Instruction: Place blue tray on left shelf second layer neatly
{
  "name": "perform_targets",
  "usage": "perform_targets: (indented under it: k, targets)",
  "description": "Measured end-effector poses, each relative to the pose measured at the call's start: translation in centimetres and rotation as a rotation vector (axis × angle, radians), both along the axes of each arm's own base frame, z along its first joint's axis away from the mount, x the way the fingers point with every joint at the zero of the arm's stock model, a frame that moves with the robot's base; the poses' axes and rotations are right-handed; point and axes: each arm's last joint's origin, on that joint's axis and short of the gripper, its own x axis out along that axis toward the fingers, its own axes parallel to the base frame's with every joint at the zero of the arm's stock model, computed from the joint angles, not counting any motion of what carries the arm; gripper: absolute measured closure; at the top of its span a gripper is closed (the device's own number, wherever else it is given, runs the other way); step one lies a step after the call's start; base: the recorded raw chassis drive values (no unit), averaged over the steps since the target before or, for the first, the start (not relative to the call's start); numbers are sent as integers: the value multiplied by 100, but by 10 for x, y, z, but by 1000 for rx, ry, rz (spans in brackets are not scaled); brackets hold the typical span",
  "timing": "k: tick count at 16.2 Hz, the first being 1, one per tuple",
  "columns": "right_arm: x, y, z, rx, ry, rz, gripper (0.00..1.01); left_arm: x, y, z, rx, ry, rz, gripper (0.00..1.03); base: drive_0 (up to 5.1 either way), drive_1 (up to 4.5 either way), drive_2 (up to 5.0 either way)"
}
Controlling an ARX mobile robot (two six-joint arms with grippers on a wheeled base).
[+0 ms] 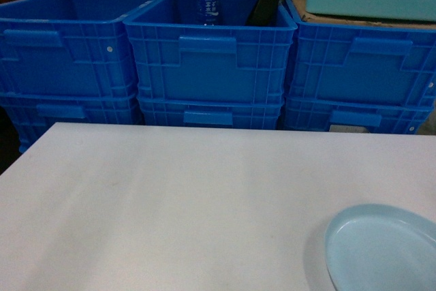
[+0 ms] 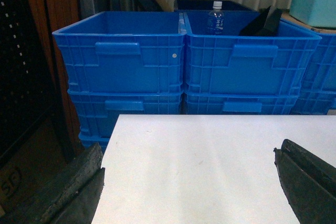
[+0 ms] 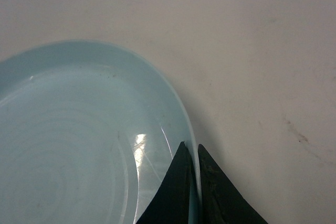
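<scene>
Half-cropped blue tray (image 1: 381,249) in right tool (image 3: 192,153)

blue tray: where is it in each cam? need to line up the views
Head: blue tray in the bottom right corner, lying on the white table, cut off by the frame.
Left wrist: not in it; only table, blue crates and the open left gripper.
Right wrist: fills the left and lower part, right gripper jaws pinching its rim.
Shared landmark: the white table.
</scene>
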Motion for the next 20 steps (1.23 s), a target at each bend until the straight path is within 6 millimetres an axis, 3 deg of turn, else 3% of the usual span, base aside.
perform_targets:
  k: [5, 9, 14, 16, 20]
  targets:
    - [-5, 9, 52, -48, -192, 63, 99, 0, 0, 0, 0, 0, 0, 5, 0, 0, 0]
    - [-23, 15, 94, -82, -344, 103, 99, 0, 0, 0, 0, 0, 0, 5, 0, 0, 0]
    - [-51, 35, 162, -79, -570, 152, 99, 0, 0, 0, 0, 0, 0, 5, 0, 0, 0]
    - [-65, 43, 178, -69, -627, 152, 99, 0, 0, 0, 0, 0, 0, 5, 0, 0, 0]
    - [-97, 46, 187, -54, -659, 128, 99, 0, 0, 0, 0, 0, 0, 5, 0, 0, 0]
